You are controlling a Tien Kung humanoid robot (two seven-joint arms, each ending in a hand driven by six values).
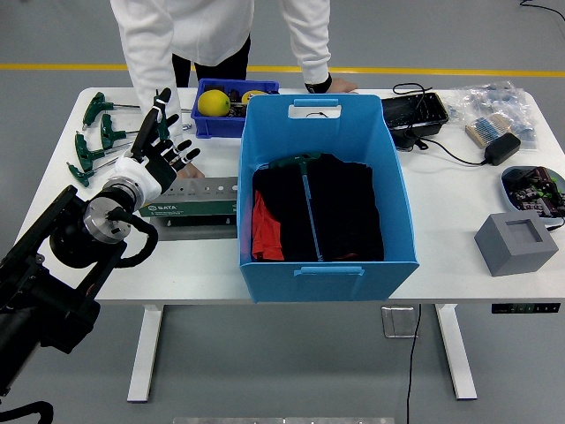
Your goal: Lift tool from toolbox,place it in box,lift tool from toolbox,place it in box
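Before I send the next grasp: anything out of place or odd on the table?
One oddity: a person's hand rests on the green tool holder, right beside the robot's left hand. T-handle wrenches lie loose at far left.

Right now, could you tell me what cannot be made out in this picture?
- Head view: the green tool rack is partly hidden at its left end by the left hand.
- The small blue bin's contents are partly hidden behind the big blue box.
- The right arm is out of frame.
- The person's hand nearest the rack is hidden by the robot's hand.
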